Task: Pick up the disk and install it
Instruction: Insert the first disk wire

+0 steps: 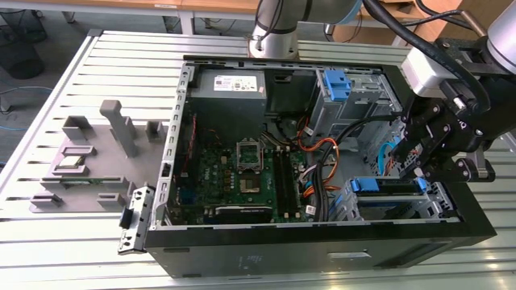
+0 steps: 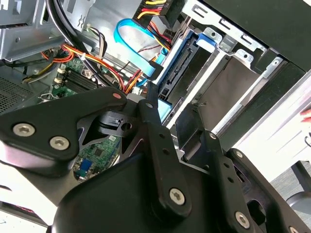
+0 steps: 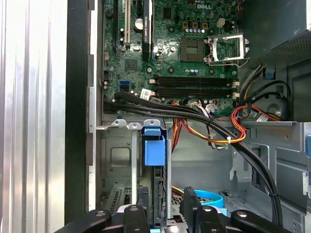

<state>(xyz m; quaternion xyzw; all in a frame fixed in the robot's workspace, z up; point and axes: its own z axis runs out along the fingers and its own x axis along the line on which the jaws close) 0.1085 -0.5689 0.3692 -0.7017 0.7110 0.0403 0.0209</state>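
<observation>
Holding the case [image 1: 322, 251] with the disk [image 1: 387, 185] is a slatted table [image 1: 137, 66].

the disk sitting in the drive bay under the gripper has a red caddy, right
Not red: the first wrist view shows the disk framed by a blue caddy. It does sit in the drive bay under the gripper.

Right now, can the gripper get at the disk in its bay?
Probably yes. The open gripper hangs just above the disk, which stands on edge in its bay. Nothing lies between them, though a blue cable runs close by.
</observation>
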